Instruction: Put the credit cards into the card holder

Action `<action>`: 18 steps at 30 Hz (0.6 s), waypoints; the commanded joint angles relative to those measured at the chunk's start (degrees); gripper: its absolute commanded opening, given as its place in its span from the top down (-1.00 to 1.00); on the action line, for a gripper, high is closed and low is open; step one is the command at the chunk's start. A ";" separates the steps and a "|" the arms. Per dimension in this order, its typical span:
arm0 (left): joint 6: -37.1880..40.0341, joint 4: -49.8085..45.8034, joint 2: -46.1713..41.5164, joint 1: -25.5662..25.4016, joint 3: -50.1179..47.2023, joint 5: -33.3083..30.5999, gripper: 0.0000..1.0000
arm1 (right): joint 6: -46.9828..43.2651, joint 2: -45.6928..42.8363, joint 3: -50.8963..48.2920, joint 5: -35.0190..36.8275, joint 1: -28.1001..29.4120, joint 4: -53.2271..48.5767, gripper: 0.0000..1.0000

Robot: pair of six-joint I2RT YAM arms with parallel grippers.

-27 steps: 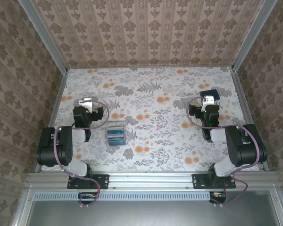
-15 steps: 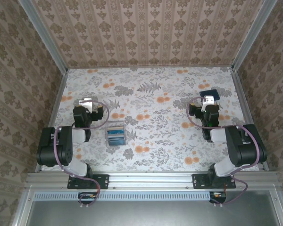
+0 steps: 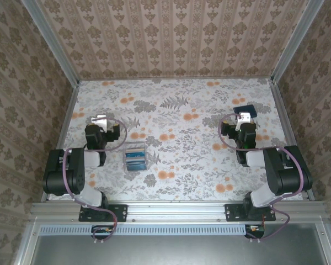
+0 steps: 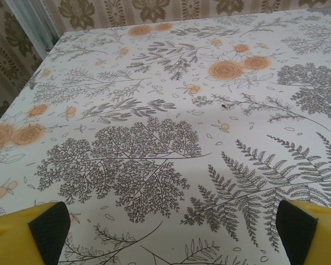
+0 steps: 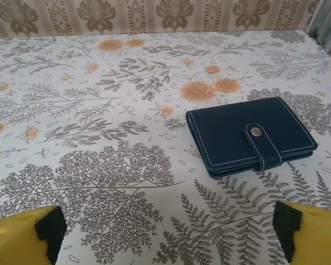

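Flat, squarish navy card holder (image 5: pixel 231 132), white-stitched along edges.

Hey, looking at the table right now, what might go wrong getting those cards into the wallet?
1. The card holder lies closed, its strap snapped over the edge. The open right gripper may just push it around while trying to undo it.
2. The credit cards stand bunched in a clear rack on the table. The open left gripper could pinch several at once or slide them.

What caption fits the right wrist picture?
Closed navy card holder lying on the flowery table, ahead of the open right gripper.
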 commanded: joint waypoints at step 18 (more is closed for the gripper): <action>-26.58 -69.72 -30.00 -0.63 28.08 -8.07 -1.00 | 28.82 -23.79 13.33 20.32 -0.48 -45.08 -0.99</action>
